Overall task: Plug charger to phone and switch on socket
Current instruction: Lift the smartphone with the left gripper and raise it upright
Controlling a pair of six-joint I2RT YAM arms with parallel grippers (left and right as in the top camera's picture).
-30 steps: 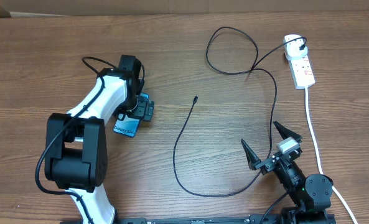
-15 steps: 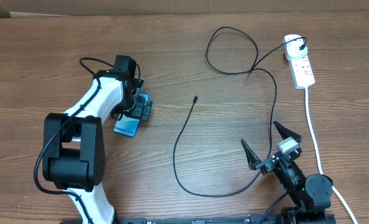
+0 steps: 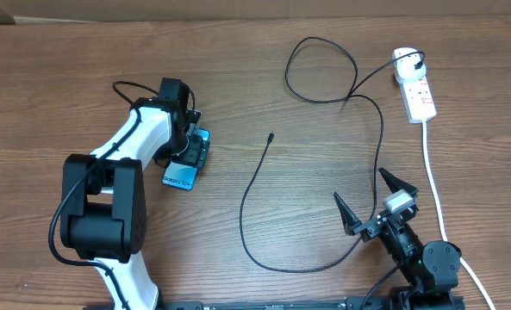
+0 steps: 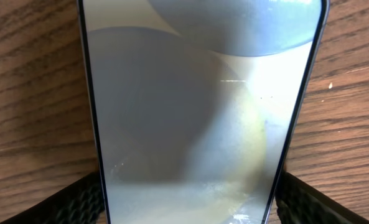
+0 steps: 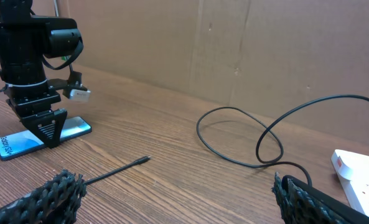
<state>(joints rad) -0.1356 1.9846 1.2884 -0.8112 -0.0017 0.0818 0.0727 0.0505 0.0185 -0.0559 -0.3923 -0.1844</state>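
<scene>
The phone (image 3: 179, 177) lies flat on the wooden table at the left, screen up; it fills the left wrist view (image 4: 196, 112). My left gripper (image 3: 195, 151) reaches straight down over its upper end, and the black pads (image 4: 78, 202) sit against both long edges with no gap showing. The charger's connector tip (image 3: 271, 135) rests bare on the table at the centre, and its thin black cable (image 3: 246, 215) loops round to the white adapter (image 3: 405, 58). That adapter is plugged into the socket (image 3: 419, 96) at the far right. My right gripper (image 3: 358, 183) hovers open and empty near the cable.
The socket's thick white cord (image 3: 433, 181) runs down the right side, past my right arm. A cardboard wall (image 5: 234, 43) backs the table. The cable forms a wide loop (image 3: 322, 69) at the back centre.
My left gripper's jaws have drawn in around the phone, and the phone has shifted slightly to the right. The right arm and the cable have not moved.
</scene>
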